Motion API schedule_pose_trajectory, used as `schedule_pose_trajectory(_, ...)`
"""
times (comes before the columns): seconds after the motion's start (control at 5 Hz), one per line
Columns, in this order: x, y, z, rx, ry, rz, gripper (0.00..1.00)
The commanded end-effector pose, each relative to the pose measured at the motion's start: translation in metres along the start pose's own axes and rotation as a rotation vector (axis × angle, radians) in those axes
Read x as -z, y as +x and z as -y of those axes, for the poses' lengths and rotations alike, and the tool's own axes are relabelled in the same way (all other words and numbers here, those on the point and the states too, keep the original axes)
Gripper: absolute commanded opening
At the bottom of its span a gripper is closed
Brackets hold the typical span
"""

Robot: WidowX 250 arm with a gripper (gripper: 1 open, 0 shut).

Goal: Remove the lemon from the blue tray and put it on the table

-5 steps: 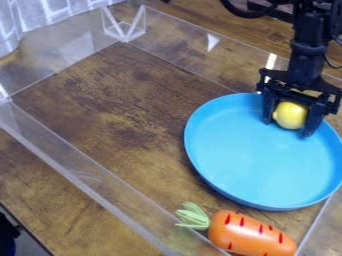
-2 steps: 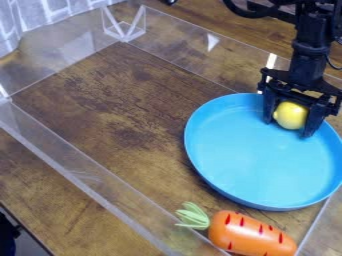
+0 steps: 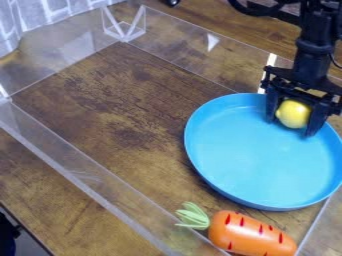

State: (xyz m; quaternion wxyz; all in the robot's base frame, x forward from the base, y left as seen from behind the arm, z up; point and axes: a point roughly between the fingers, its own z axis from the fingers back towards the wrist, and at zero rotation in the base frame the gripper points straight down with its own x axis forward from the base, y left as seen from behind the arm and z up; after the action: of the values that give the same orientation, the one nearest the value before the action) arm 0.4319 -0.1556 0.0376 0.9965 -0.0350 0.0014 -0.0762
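The small yellow lemon [image 3: 291,113] sits between the two black fingers of my gripper [image 3: 293,121], at the far right part of the blue tray [image 3: 254,160]. The gripper comes down from above and is shut on the lemon, one finger on each side. I cannot tell whether the lemon still touches the tray. The dark brown wood-grain table [image 3: 120,110] spreads out to the left of the tray.
An orange toy carrot [image 3: 250,235] with green leaves lies at the front, just below the tray. Clear acrylic walls [image 3: 74,170] edge the table at the front left and along the back.
The gripper and the lemon have shifted slightly right and up together. The tray and the carrot have stayed in place.
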Motion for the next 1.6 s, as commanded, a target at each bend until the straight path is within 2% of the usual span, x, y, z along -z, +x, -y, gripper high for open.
schedule_pose_trajectory(0.0, -0.037, 0.010, 0.011, 0.028, -0.007, 0.095, 0.00)
schedule_pose_trajectory(0.8, -0.040, 0.011, 0.013, 0.035, 0.005, 0.092, 0.00)
schedule_pose_trajectory(1.4, -0.051, 0.009, 0.012, 0.037, 0.022, 0.093, 0.00)
